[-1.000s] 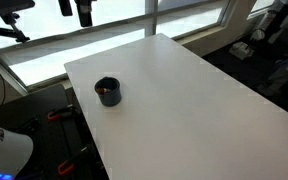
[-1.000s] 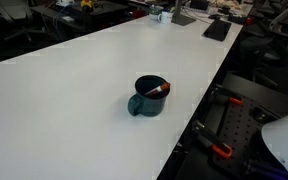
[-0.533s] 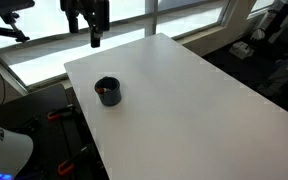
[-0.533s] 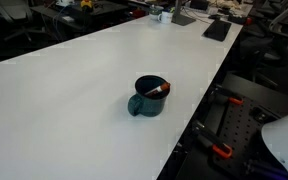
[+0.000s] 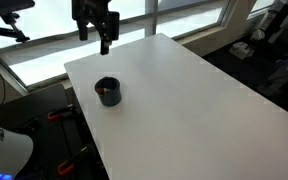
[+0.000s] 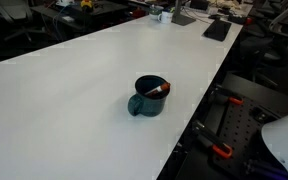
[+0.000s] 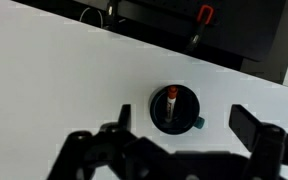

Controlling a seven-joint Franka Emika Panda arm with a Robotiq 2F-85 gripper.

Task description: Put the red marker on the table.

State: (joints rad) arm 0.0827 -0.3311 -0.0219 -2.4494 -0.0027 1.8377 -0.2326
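In both exterior views the table (image 5: 204, 100) (image 6: 74, 90) is a broad white top with almost all of its surface bare. Your gripper (image 5: 105, 46) hangs high above the window end of it, up and back from the cup and touching nothing. The wrist view shows the fingers (image 7: 121, 113) spread wide with nothing between them. The dark cup (image 5: 107, 91) (image 6: 150, 97) stands upright on the table. The red marker (image 6: 160, 89) (image 7: 171, 103) is inside it, leaning against the inner wall with its top showing at the rim.

I judge that nothing of the task itself is done yet. The marker has to be gripped, lifted out of the cup and laid on the white surface, and you are only lined up overhead, with the cup almost centred below the wrist camera.

As for room, the cup stands near one long edge of the table, with dark floor and robot hardware just past that edge. On the inward side you have wide bare tabletop. Laying the marker there, well away from the edge, looks the safer choice, because a slim round stick may roll. The cup's mouth is narrow, so the descent will probably need to be straight down, with the fingers either side of the marker.
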